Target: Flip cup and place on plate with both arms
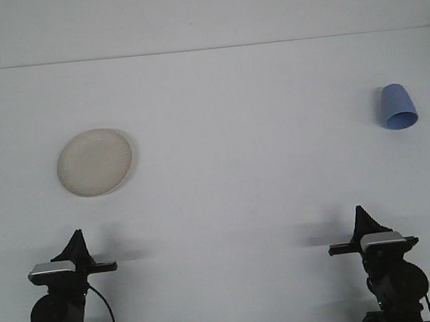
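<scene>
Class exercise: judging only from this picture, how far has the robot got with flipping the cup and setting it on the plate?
Nothing looks done yet. The blue cup lies on its side at the far right of the table, well apart from the cream plate on the left. Nothing is in hand: the left claw and right claw sit near the front edge, away from both. Grasping, flipping and placing all remain.

You have a cream plate [94, 162] lying flat at the left of the white table [241, 189], a blue cup [398, 107] well apart at the right, and the left gripper [76, 241] and right gripper [361, 216] at the near edge.
</scene>
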Robot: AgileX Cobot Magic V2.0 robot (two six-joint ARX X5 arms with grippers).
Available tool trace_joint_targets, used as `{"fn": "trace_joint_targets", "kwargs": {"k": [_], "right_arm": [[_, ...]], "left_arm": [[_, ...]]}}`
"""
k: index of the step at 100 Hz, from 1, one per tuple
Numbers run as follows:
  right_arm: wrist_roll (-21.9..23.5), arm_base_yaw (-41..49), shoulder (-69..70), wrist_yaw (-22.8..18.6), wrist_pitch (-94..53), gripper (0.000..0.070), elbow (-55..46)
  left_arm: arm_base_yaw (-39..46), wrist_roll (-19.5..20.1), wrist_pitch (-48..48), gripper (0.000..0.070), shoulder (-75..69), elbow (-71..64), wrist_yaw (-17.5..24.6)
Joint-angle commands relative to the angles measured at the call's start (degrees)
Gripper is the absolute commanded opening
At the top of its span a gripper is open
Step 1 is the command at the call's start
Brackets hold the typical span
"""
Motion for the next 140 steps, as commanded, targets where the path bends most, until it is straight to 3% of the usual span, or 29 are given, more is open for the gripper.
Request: {"fn": "trace_joint_targets", "kwargs": {"k": [1, 11, 55, 66, 75, 83, 88, 102, 107, 115, 121, 124, 129, 135, 140], "right_arm": [[-0.46, 0.00, -0.13, 0.04, 0.79, 0.0007, -0.11], [-9.53, 0.00, -0.13, 1.95, 0.79, 0.0007, -0.11], [-9.79, 0.00, -0.13, 1.84, 0.81, 0.0007, -0.11], [-4.48, 0.04, -0.13, 0.13, 0.79, 0.0006, -0.11], [3.43, 0.04, -0.13, -1.03, 1.01, 0.0006, -0.11], [13.46, 0.04, -0.13, -1.70, 1.20, 0.0006, -0.11], [16.68, 0.04, -0.13, -1.70, 2.47, 0.0006, -0.11], [21.33, 0.00, -0.13, -1.20, 6.86, 0.0003, 2.03], [22.73, 0.00, 0.24, 1.14, 5.79, 0.0002, 5.14], [21.75, 0.00, 3.74, 6.86, 1.77, 0.0001, 12.46], [18.23, 0.00, 7.37, 9.99, -1.77, 0.0006, 18.45], [15.56, 0.00, 9.64, 11.08, -3.19, 0.0033, 21.51], [11.21, 0.00, 13.22, 12.46, -5.33, 0.0158, 25.92], [6.93, 0.00, 18.43, 14.73, -8.37, 0.0435, 31.76], [5.25, -0.02, 22.29, 16.79, -10.47, 0.0549, 35.56]], "left_arm": [[0.04, 0.11, 0.83, 0.0015, -0.07, -1.11, -0.24], [0.04, 0.11, 0.85, 0.0015, -0.04, -1.11, -0.24], [0.04, 0.11, 0.85, 0.0015, -0.04, -1.11, -0.26], [0.04, 0.11, 0.85, 0.0015, -0.07, -1.11, -0.24], [0.04, 0.11, 0.85, 0.0015, -0.04, -1.11, -0.24], [0.04, 0.11, 0.85, 0.0015, -0.07, -1.11, -0.26], [0.04, 0.11, 0.85, 0.0015, -0.04, -1.11, -0.24], [0.04, 0.11, 0.83, 0.0015, -0.07, -1.11, -0.26], [0.04, 0.11, 0.85, 0.0015, -0.07, -1.11, -0.24], [0.04, 0.11, 0.85, 0.0015, -0.04, -1.11, -0.24], [0.04, 0.11, 0.85, 0.0015, -0.07, -1.11, -0.24], [0.04, 0.11, 0.85, 0.0015, -0.07, -1.11, -0.24], [0.04, 0.11, 0.83, 0.0015, -0.04, -1.11, -0.24], [0.04, 0.11, 0.85, 0.0015, -0.07, -1.11, -0.24], [0.04, 0.11, 0.83, 0.0015, -0.04, -1.11, -0.24]]}}
